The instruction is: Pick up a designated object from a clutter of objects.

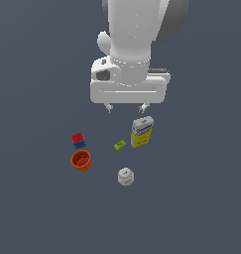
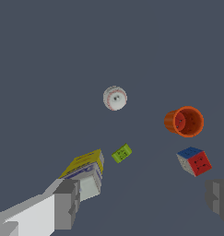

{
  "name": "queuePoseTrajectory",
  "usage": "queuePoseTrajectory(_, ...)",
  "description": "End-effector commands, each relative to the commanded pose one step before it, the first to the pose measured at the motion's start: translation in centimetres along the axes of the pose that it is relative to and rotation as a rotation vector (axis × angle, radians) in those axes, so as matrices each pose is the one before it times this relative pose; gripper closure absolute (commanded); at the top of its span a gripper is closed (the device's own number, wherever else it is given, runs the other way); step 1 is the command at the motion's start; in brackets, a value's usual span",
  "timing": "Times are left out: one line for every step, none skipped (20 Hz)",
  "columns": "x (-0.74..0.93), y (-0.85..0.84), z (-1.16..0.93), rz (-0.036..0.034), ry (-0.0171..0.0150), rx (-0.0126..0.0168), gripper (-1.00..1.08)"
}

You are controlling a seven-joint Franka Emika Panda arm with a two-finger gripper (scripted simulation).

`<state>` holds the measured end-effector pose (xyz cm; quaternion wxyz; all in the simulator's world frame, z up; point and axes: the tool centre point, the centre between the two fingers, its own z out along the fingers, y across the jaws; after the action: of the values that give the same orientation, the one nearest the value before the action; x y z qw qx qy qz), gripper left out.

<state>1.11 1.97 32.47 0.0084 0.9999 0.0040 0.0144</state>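
Note:
The white baseball (image 1: 126, 176) with thin red stitching lies on the grey floor, nearest the front of the exterior view; it also shows in the wrist view (image 2: 115, 97). My gripper (image 1: 126, 107) hangs open and empty above the clutter, well behind the ball and apart from it. In the wrist view its two grey fingers (image 2: 67, 203) stand wide apart. The white-and-yellow box (image 1: 142, 131) stands just below the gripper. The tiny green block (image 1: 120, 145), the red-and-blue block (image 1: 78, 140) and the orange cup (image 1: 81, 160) lie to the exterior view's left of the box.
The floor (image 1: 201, 198) is a flat dark grey surface all around the small cluster. The arm's white body (image 1: 134, 44) fills the upper middle of the exterior view.

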Motion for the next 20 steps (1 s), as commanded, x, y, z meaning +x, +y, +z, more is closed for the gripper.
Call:
queuePoseTrajectory(0.21,-0.021,0.265,0.01958,-0.00085,0.00164,-0.92)
queuePoseTrajectory(0.116,-0.013,0.136,0.01068,-0.00027,0.00088,-0.92)
queuePoseTrajectory(0.128,-0.017,0.151,0.0118,-0.00033,0.00096,-0.92)
queuePoseTrajectory(0.14,-0.021,0.168,0.01302,-0.00039,0.00104,-0.92)
queuePoseTrajectory(0.15,-0.025,0.183,0.01405,-0.00045,0.0011,-0.92)
queuePoseTrajectory(0.162,-0.029,0.2,0.01525,-0.0005,0.00116,-0.92)
queuePoseTrajectory(0.175,-0.032,0.218,0.01659,-0.00054,0.00123,-0.92)
queuePoseTrajectory(0.185,-0.037,0.235,0.01777,-0.0006,0.00127,-0.92)
queuePoseTrajectory(0.195,-0.042,0.252,0.01887,-0.00065,0.0013,-0.92)
queuePoseTrajectory(0.206,-0.049,0.271,0.02015,-0.00072,0.00133,-0.92)
queuePoseTrajectory(0.217,-0.054,0.291,0.02147,-0.00078,0.00136,-0.92)
queuePoseTrajectory(0.227,-0.062,0.312,0.02279,-0.00085,0.00137,-0.92)
queuePoseTrajectory(0.237,-0.069,0.333,0.02414,-0.00092,0.00137,-0.92)
queuePoseTrajectory(0.246,-0.077,0.354,0.02547,-0.00098,0.00135,-0.92)
queuePoseTrajectory(0.251,-0.086,0.373,0.02652,-0.00103,0.00131,-0.92)
queuePoseTrajectory(0.248,-0.091,0.379,0.02673,-0.00105,0.00122,-0.92)
queuePoseTrajectory(0.243,-0.095,0.383,0.02675,-0.00105,0.00112,-0.92)
queuePoseTrajectory(0.238,-0.1,0.386,0.02675,-0.00105,0.00103,-0.92)
queuePoseTrajectory(0.233,-0.104,0.39,0.02676,-0.00105,0.00093,-0.92)
queuePoseTrajectory(0.228,-0.107,0.394,0.02677,-0.00104,0.00083,-0.92)
